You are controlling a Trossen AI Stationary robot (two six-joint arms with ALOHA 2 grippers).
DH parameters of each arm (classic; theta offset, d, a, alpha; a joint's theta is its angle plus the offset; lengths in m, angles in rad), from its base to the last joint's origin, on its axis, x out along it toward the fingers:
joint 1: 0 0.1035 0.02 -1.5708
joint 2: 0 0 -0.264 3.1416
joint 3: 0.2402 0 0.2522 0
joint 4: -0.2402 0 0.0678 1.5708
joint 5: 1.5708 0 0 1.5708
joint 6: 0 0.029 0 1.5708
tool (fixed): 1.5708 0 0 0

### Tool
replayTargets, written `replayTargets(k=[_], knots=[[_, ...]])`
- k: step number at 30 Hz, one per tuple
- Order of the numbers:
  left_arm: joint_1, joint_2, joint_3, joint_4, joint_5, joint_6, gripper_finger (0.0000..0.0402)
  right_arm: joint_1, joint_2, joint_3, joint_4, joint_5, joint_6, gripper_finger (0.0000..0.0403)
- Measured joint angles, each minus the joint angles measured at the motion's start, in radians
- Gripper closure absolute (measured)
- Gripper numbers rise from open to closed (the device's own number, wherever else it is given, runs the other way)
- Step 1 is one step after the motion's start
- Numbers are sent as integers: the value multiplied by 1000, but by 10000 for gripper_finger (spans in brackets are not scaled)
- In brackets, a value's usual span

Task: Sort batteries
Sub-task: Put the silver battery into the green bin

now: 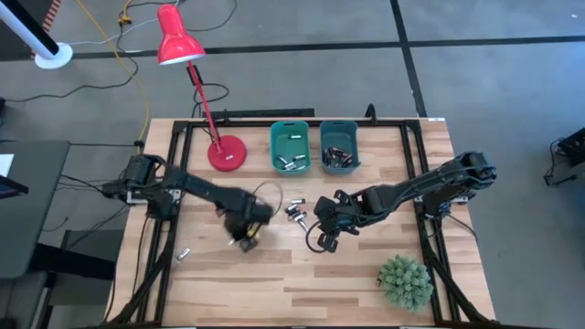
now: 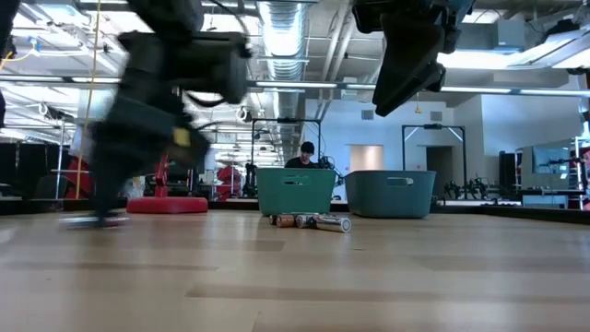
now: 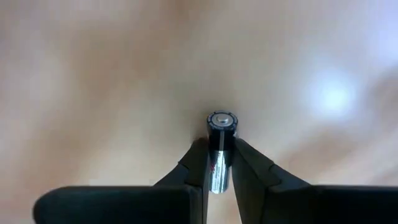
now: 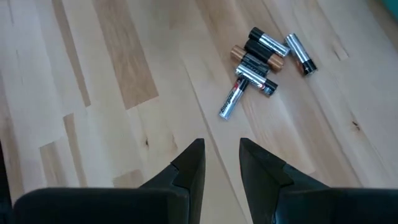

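Note:
My left gripper (image 3: pixel 221 148) is shut on one battery (image 3: pixel 222 121), silvery with a dark band and a metal end cap. In the high view it sits left of table centre (image 1: pixel 248 234). A small cluster of silvery, black and copper batteries (image 4: pixel 256 59) lies on the wood at mid-table (image 1: pixel 294 212), in front of the bins (image 2: pixel 312 221). One more battery (image 1: pixel 183 253) lies alone near the left rail. My right gripper (image 4: pixel 221 155) is open and hovers near the cluster (image 1: pixel 322 238), on its near side, touching nothing. My left gripper pinches the battery by its silvery body (image 3: pixel 218 167) between the two fingers. The battery lies along the fingers, and its dark-banded end with the metal cap (image 3: pixel 222 119) sticks out past the fingertips. Whether it is lifted clear of the table I cannot tell.
Two teal bins, one to the left (image 1: pixel 291 146) and one to the right (image 1: pixel 338 146), stand at the far edge with batteries inside. A red desk lamp (image 1: pixel 226 152) stands to their left. A green plant (image 1: pixel 405 280) sits at the near right. Bare wood lies along the near side.

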Motion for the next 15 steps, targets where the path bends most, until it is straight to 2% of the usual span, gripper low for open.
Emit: replayTargets(k=[2, 5, 15], knots=[[54, 1, 42, 7, -94, 57, 363, 0, 0, 0, -2, 0, 14, 286], [137, 4, 120, 6, -171, 159, 363, -2, 0, 0, -20, 26, 51, 286], [363, 3, 475, -54, -258, 505, 363, -14, 0, 0, -89, 108, 228, 286]])
